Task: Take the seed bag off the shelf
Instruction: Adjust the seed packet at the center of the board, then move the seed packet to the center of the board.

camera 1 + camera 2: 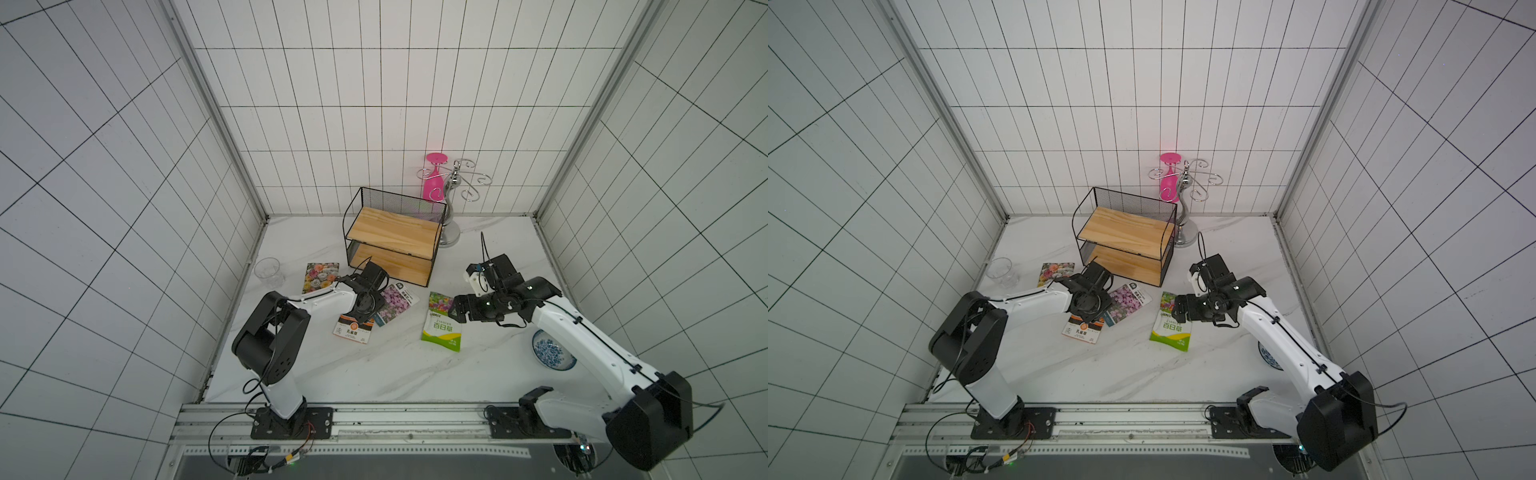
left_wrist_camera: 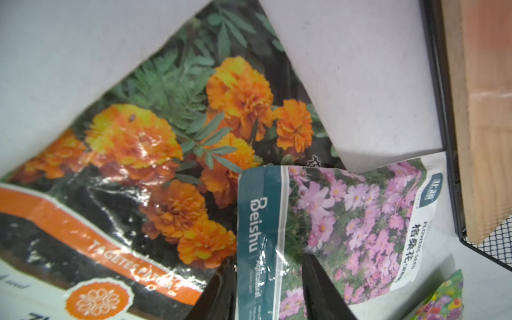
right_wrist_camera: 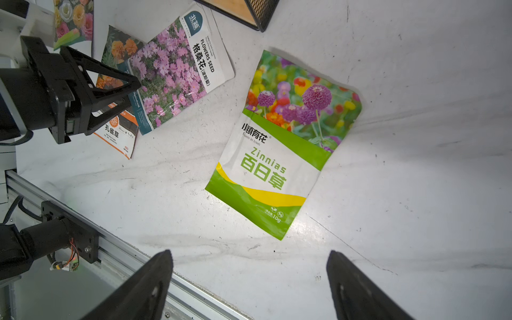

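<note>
Where left fingers [image 2: 318,291] straddle the pink-flower seed bag [image 2: 346,221], grip cannot be told; right fingers [image 3: 144,291] spread wide

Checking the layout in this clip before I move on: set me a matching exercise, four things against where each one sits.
Things
1. zinnia seed bag
2. cosmos seed bag
3. pink goblet
4. blue-patterned bowl

Places
A. hanging upside down on the silver stand
B. partly hidden under the right arm
C. flat on the table, touching no other bag
D. lying partly on the marigold seed bag

Pairs: 1-C, 2-D, 3-A, 4-B
</note>
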Robot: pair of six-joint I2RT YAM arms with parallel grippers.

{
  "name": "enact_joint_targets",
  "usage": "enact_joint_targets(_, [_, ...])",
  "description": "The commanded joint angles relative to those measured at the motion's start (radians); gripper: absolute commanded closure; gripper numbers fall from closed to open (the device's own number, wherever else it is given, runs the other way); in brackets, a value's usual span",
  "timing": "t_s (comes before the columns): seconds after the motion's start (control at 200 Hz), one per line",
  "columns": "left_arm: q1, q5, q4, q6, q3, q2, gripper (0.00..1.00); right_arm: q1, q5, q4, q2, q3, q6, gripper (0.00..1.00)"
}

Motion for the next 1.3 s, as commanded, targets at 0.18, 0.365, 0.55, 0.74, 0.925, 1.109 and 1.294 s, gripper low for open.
enact_joint_targets(0.18, [-0.041,0.006,0.041,-0.074,-0.029,-0.014,0.58,0.008,0.006,0.004,-0.026,-0.038,0.016,0.09])
enact_joint_targets(0.365, [-0.087,0.010,0.048,-0.110,-0.019,-0.009,0.58,0.007,0.003,0.006,-0.022,-0.038,0.015,0.09])
enact_joint_targets(0.55, [-0.140,0.015,0.044,-0.127,0.001,-0.001,0.58,0.008,0.001,0.006,-0.013,-0.032,0.009,0.09])
enact_joint_targets(0.74, [-0.175,0.042,0.049,-0.130,0.004,0.013,0.58,0.008,-0.002,0.011,-0.009,-0.038,0.009,0.09])
enact_joint_targets(0.925, [-0.184,0.048,0.052,-0.136,-0.003,-0.013,0.58,0.008,-0.003,0.016,-0.003,-0.043,0.010,0.09])
enact_joint_targets(1.109, [-0.125,-0.001,-0.100,-0.012,0.074,-0.075,0.58,0.008,0.000,0.017,-0.003,-0.044,0.006,0.09])
enact_joint_targets(1.294, [-0.047,0.013,-0.087,0.007,0.024,-0.107,0.58,0.008,-0.005,0.024,0.005,-0.049,0.006,0.09])
